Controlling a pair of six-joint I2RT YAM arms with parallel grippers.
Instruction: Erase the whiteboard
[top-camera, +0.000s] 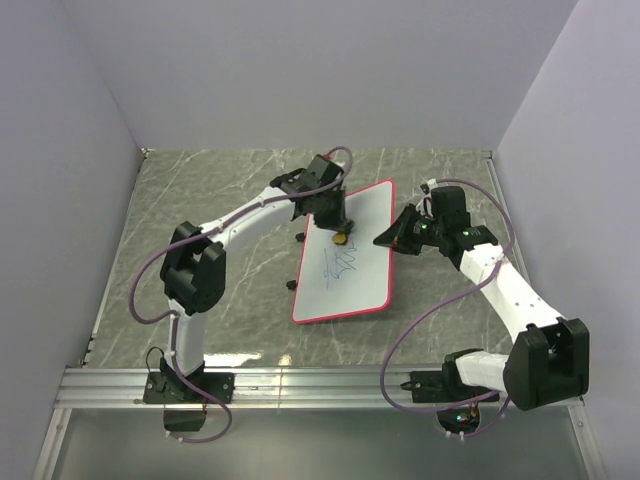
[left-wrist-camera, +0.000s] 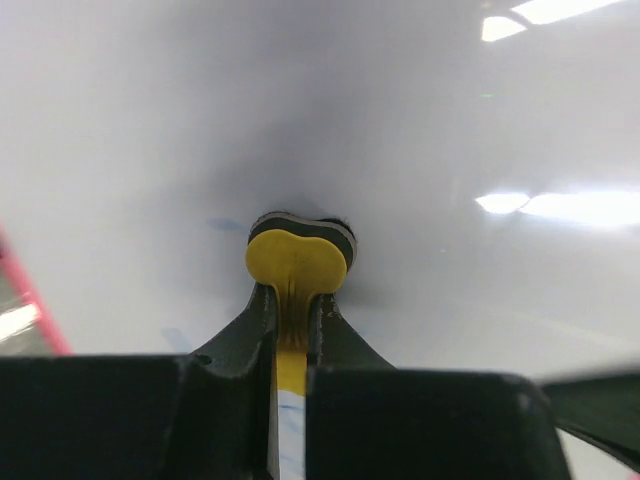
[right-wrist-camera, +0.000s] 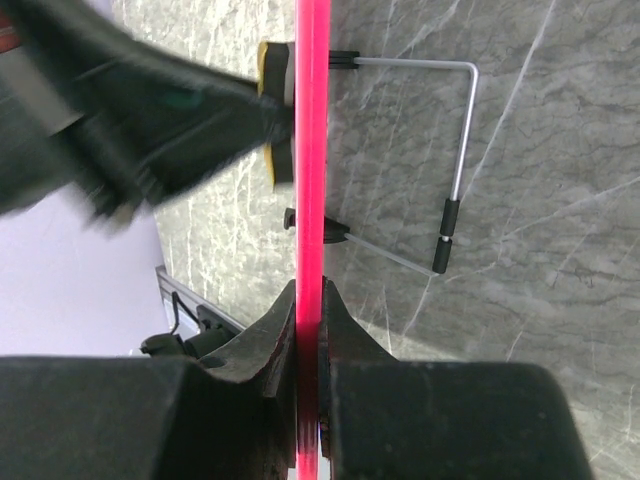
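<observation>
Left gripper (left-wrist-camera: 297, 305) clamps eraser (left-wrist-camera: 297, 262) on whiteboard (top-camera: 366, 212); right gripper (right-wrist-camera: 310, 300) pinches its rim (right-wrist-camera: 311, 150). Press flat, sweep over scribbles (top-camera: 340, 265).

whiteboard (top-camera: 368, 215): white, red-pink rim
scribbles (top-camera: 340, 264): blue, on its near half
eraser (left-wrist-camera: 296, 262): yellow, dark pad behind
table (top-camera: 200, 190): grey marble, pale veins
my left gripper (left-wrist-camera: 296, 297): black

A grey marble-patterned table (top-camera: 200, 190) spans the view. 3 plain pale walls (top-camera: 320, 70) rise at its left, far and right edges. Along its near edge runs a silvery rail (top-camera: 300, 385), possibly aluminium. Soft, even light falls on it.
</observation>
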